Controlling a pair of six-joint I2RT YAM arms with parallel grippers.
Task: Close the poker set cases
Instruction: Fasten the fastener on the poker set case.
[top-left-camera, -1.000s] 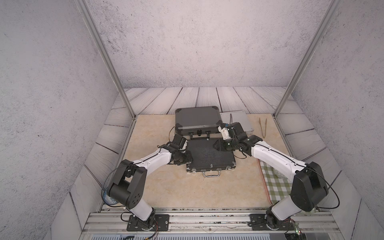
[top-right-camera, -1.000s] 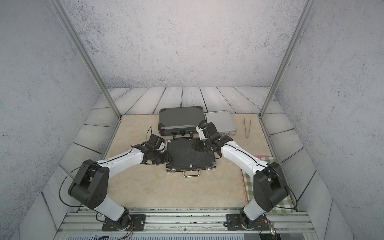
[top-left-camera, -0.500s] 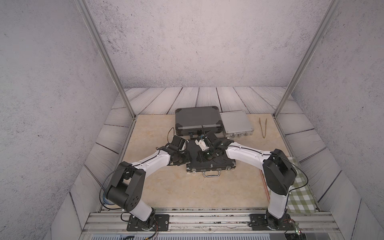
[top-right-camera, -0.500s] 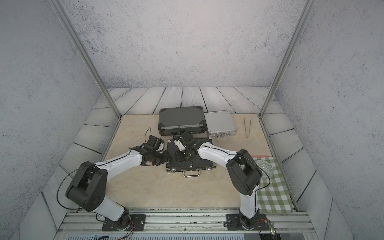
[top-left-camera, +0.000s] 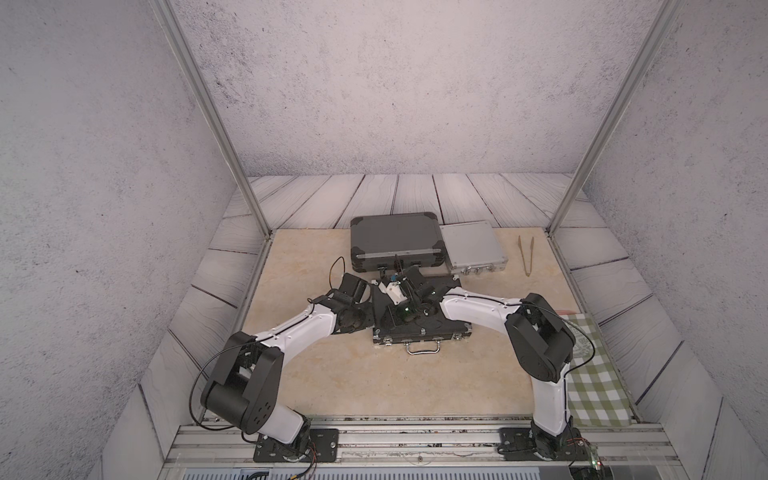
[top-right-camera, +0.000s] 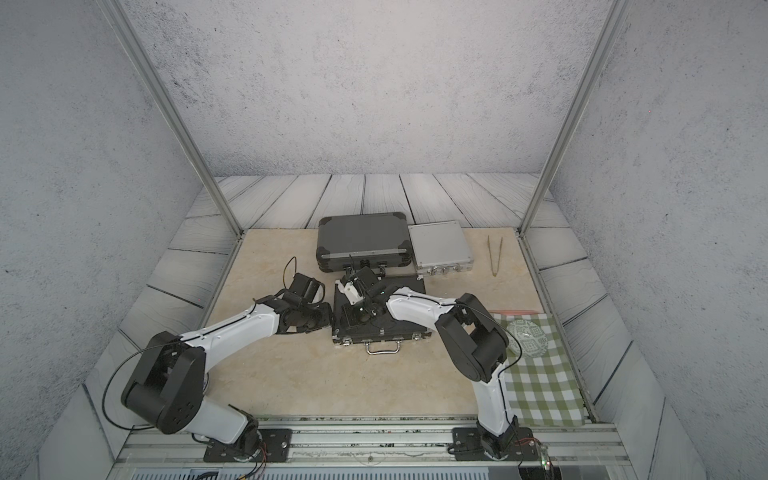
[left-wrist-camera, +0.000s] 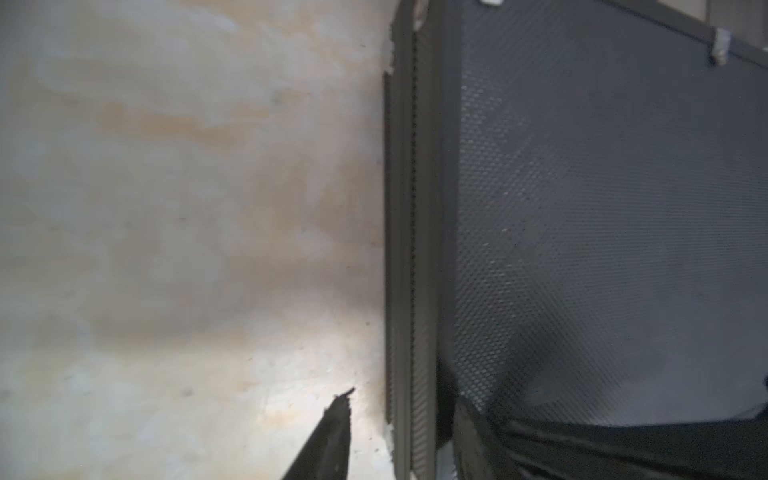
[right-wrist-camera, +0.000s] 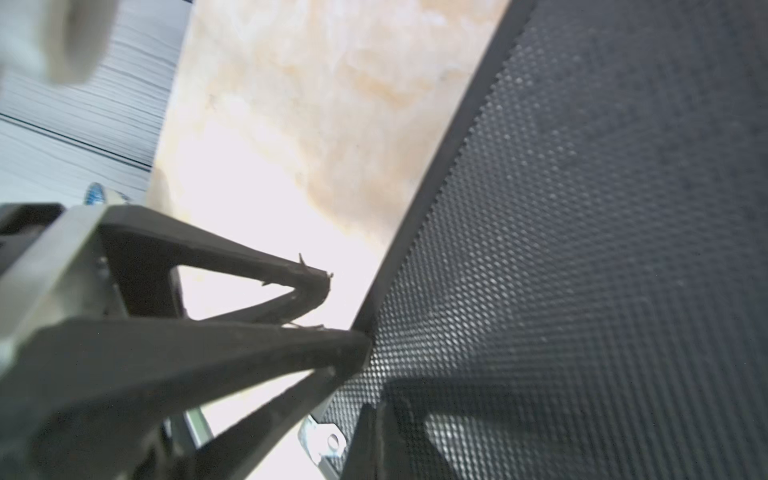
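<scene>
The flat black case (top-left-camera: 419, 332) lies in the middle of the table (top-left-camera: 332, 382) with its lid down, and just behind it the big dark grey case (top-left-camera: 395, 239) and the small silver case (top-left-camera: 471, 245) sit side by side, both closed. The right gripper (right-wrist-camera: 347, 311) is squeezed tight (nothing is in it) with its tips at the black case's edge. The left gripper (left-wrist-camera: 405, 399) is part way open, one finger on the table side and one over the lid.
</scene>
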